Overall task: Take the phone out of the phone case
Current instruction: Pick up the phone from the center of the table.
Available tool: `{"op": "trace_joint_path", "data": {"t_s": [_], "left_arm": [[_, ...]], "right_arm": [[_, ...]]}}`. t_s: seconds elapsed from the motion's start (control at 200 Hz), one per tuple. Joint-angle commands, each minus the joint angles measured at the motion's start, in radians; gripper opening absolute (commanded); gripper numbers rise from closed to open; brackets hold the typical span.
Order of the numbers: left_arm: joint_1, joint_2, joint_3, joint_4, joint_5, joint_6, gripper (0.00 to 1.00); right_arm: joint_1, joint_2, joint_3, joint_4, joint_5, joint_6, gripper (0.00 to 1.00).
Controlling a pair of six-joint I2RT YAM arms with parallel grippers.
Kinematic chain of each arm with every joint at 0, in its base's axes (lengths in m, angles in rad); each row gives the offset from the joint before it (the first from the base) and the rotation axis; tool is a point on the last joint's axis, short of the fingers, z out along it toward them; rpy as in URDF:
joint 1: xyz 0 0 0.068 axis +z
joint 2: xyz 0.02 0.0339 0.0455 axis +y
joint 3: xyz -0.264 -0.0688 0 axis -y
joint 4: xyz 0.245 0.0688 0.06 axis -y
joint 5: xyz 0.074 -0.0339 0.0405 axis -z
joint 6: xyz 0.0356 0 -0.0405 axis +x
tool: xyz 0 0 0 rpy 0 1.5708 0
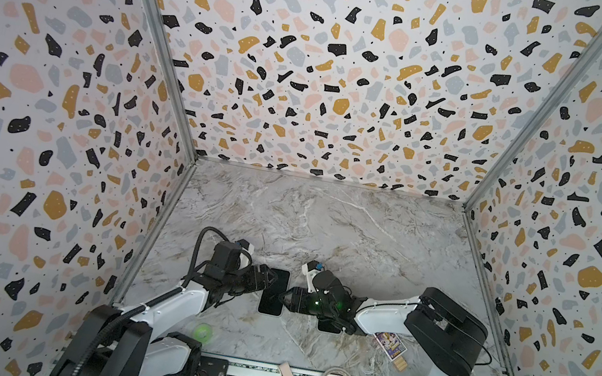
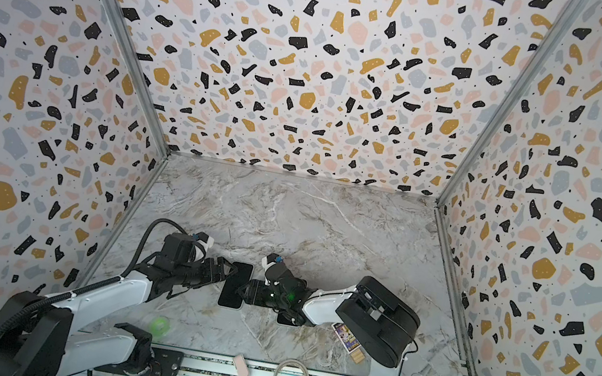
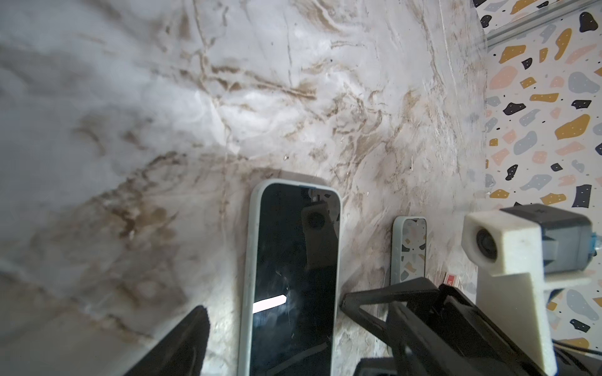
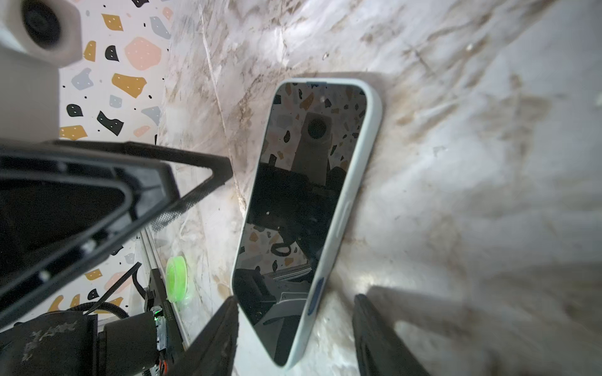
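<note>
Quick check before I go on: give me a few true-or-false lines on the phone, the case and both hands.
The phone is still in its pale case. True.
The phone lies screen down. False: its dark screen faces up.
The right hand is clamped on the phone. False: its fingers stand apart, not gripping.
The left hand is at the phone's opposite side. True.
A green roll lies near the left arm. True.
</note>
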Motion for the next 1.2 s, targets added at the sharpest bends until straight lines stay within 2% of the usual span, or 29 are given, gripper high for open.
{"op": "trace_joint_path", "data": {"t_s": [0.0,0.375,0.511,0.591,0.651,0.806,1.001,1.191], "left_arm": [[0.007,0.05,0.018,0.034,0.032,0.046,0.88],[0.001,0.105,0.052,-0.036,-0.042,0.092,0.9],[-0.04,0.131,0.063,-0.03,-0.047,0.094,0.89],[-0.075,0.155,0.079,-0.025,-0.043,0.097,0.9],[-0.076,0.172,0.074,0.002,-0.023,0.085,0.9],[-0.077,0.178,0.08,-0.027,-0.061,0.095,0.9],[-0.08,0.198,0.044,0.039,0.002,0.066,0.9],[-0.102,0.175,0.014,0.058,0.012,0.04,0.89]], "right_arm": [[0.018,-0.024,-0.038,-0.104,0.028,0.023,0.6],[0.109,-0.011,-0.094,0.076,0.098,0.248,0.62],[0.123,-0.015,-0.124,0.104,0.127,0.289,0.61],[0.124,-0.018,-0.127,0.098,0.137,0.28,0.61],[0.116,-0.016,-0.118,0.083,0.136,0.268,0.6],[0.09,-0.017,-0.112,0.072,0.12,0.235,0.59],[0.063,-0.001,-0.103,0.08,0.092,0.203,0.55],[0.055,0.032,-0.103,0.122,0.065,0.208,0.54]]}}
